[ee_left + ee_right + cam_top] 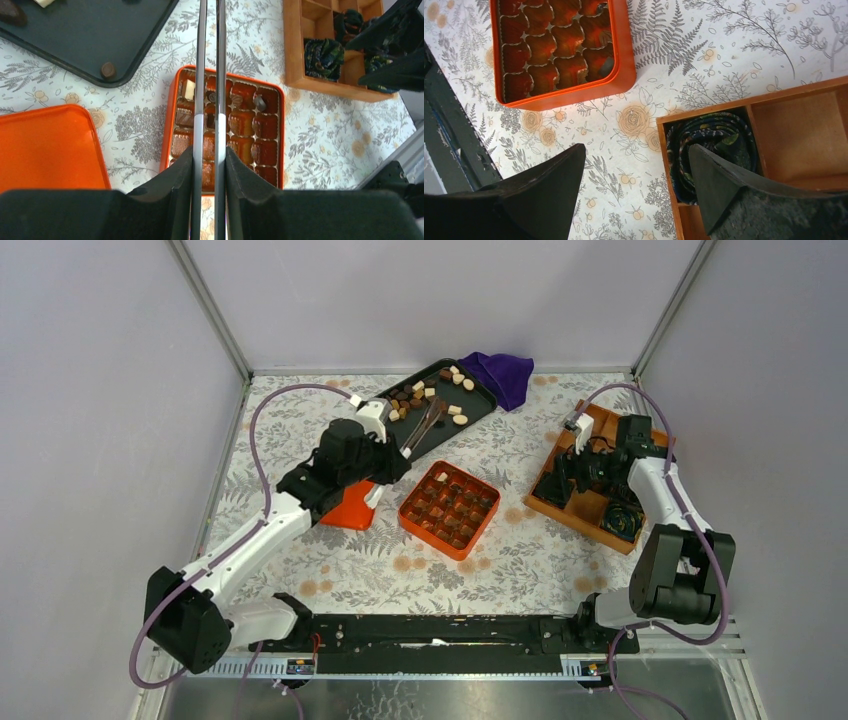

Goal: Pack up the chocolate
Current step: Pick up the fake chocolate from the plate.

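Right, the left jaws are clenched on the tongs (200, 75), whose thin arms reach out toward the dark tray (480, 400), where most of the chocolate (415, 393) lies loose. A few pieces already sit in cells of the orange box (170, 120) in the middle of the tabletop. Whether the tong tips hold a piece, I can't tell. The right jaws hang released, nothing between them, over the edge of the wooden crate (724, 107). The danger here: those tongs are long and pinched only near their base, so they could twist in the grip. A small round piece might also squirt out or land in a taken cell.
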You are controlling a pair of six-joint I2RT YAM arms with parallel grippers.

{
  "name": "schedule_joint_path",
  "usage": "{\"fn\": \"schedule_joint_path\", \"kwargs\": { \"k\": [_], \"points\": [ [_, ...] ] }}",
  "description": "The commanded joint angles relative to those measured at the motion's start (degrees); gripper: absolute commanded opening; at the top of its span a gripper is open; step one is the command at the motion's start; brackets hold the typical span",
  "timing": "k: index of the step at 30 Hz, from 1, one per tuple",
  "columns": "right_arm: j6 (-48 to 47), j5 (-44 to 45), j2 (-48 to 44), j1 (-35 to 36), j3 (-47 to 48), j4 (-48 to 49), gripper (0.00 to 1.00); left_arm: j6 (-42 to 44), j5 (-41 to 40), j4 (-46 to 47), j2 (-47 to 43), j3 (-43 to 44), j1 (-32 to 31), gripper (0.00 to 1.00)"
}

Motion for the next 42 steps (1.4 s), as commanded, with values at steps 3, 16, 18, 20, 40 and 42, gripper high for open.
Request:
{"fn": "schedule_joint_path", "kwargs": {
  "k": [3,16,18,20,40,42],
  "points": [
    [-5.2,6.1,-2.5,-0.3,5.3,-9.9,0.84,3.5,5.0,-5.2,-1.2,3.8,0.5,0.28],
    [-5.1,8.6,-11.5,-1.2,-9.3,-4.7,0.85,6.5,7.0,-8.2,-4.2,4.2,0.6,0.28],
    [-5.1,9.0,-13.7,-2.0,-10.7,-4.9,0.85,6.6,7.6,-7.9,-4.6,3.5,0.6,0.28],
    [-5.1,8.4,-15.5,-2.7,-12.4,-4.9,0.85,7.2,8.1,-8.0,-4.9,3.3,0.6,0.28],
    [-8.0,2.6,-18.9,-12.8,-15.5,-6.4,0.85,7.6,12.1,-10.2,-7.7,2.0,0.6,0.27],
    [-8.1,2.3,-18.3,-13.2,-15.3,-6.7,0.85,7.5,12.0,-11.8,-8.2,1.8,0.6,0.27]
  ]
}}
